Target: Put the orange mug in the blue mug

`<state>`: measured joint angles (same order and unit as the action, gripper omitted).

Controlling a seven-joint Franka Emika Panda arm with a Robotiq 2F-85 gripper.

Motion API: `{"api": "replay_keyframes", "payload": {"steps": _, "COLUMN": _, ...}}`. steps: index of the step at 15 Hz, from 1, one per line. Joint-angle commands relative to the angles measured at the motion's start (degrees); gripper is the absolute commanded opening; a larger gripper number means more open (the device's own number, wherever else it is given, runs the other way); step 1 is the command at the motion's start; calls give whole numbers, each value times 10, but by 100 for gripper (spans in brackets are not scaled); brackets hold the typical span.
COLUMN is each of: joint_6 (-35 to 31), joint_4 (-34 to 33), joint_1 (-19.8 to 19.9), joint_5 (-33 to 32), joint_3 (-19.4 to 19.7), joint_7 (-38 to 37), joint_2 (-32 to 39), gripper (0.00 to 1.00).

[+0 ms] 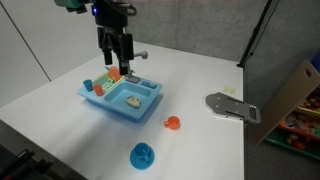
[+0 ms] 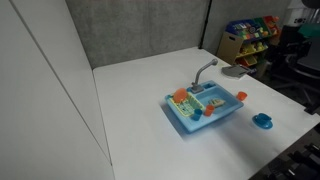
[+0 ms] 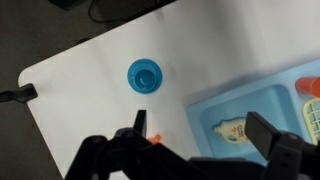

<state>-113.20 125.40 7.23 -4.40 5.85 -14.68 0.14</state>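
Observation:
The orange mug [image 1: 172,123] lies on the white table in front of the blue toy sink [image 1: 122,97]. It also shows in an exterior view [image 2: 243,96], and the wrist view shows only a sliver [image 3: 153,139] beside one finger. The blue mug [image 1: 143,155] stands upright near the table's front edge and shows in the other views [image 2: 262,120] [image 3: 144,75]. My gripper [image 1: 115,45] hangs above the edge of the sink, open and empty. In the wrist view its fingers [image 3: 203,128] are spread wide over the sink's edge.
The sink [image 2: 203,108] holds small orange cups [image 1: 88,85], a green piece and a pale bottle [image 3: 237,128], and has a grey faucet [image 2: 205,70]. A grey stapler-like object [image 1: 232,106] lies to the side. A toy shelf [image 1: 295,95] stands past the table edge.

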Motion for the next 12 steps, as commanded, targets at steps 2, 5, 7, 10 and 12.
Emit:
{"api": "replay_keyframes", "payload": {"steps": 2, "joint_6": -5, "joint_4": -9, "joint_1": 1, "joint_5": 12, "joint_3": 7, "joint_7": 2, "joint_2": 12, "gripper": 100}}
{"api": "replay_keyframes", "payload": {"steps": 5, "joint_6": -27, "joint_4": -17, "joint_1": 8, "joint_5": 43, "joint_3": 16, "joint_7": 10, "joint_2": 34, "gripper": 100}}
{"api": "replay_keyframes", "payload": {"steps": 7, "joint_6": -48, "joint_4": -24, "joint_1": 13, "joint_5": 66, "joint_3": 23, "joint_7": 10, "joint_2": 51, "gripper": 100}}
{"api": "replay_keyframes", "payload": {"steps": 10, "joint_6": -72, "joint_4": -44, "joint_1": 21, "joint_5": 95, "joint_3": 32, "joint_7": 9, "joint_2": 84, "gripper": 100}}
{"api": "replay_keyframes", "payload": {"steps": 12, "joint_6": -88, "joint_4": -64, "joint_1": 27, "joint_5": 114, "joint_3": 37, "joint_7": 5, "joint_2": 109, "gripper": 100}}
